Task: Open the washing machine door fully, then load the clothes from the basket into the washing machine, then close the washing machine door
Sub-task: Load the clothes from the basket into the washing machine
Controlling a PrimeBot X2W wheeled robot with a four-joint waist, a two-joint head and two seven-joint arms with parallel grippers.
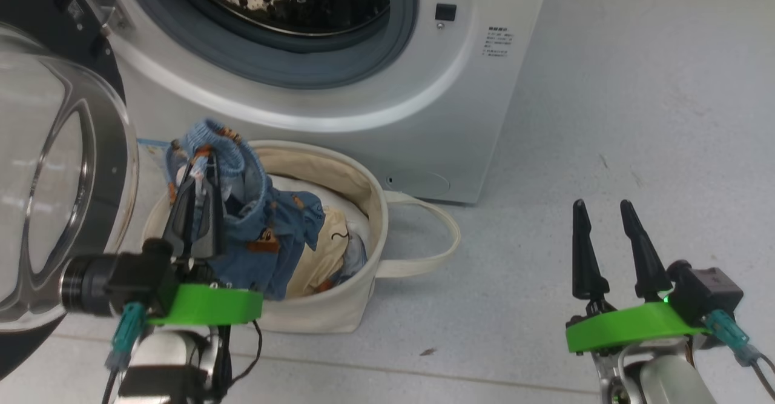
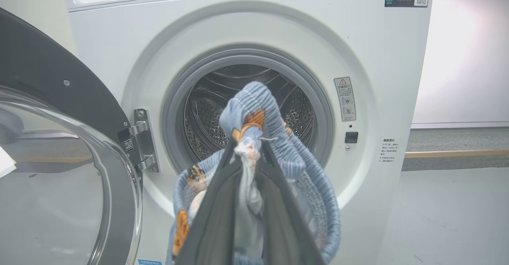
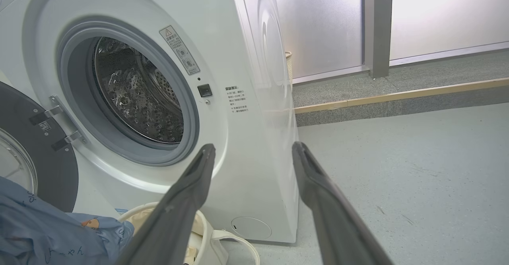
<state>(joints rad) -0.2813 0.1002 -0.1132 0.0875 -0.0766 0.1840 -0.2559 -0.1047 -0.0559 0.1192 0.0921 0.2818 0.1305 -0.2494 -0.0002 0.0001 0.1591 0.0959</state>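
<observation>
The white washing machine (image 1: 363,107) stands with its steel drum (image 2: 246,114) exposed. Its door (image 1: 54,174), black-rimmed with a bulging glass bowl, is swung wide at the left. On the floor in front sits the cream basket (image 1: 357,210), with cream and blue clothes (image 1: 339,240) inside. Above the basket's left side, my left gripper (image 1: 203,165) is shut on a light blue garment (image 1: 254,222) with orange prints, which hangs down lifted; in the left wrist view that garment (image 2: 254,110) is bunched at the fingertips before the drum. My right gripper (image 1: 602,210) stands open over the floor, holding nothing.
A basket loop handle (image 1: 436,234) lies on the grey floor toward the right. Behind the washer in the right wrist view are a raised step with a wooden edge (image 3: 397,96) and frosted wall panels (image 3: 437,14). Open floor stretches to the right.
</observation>
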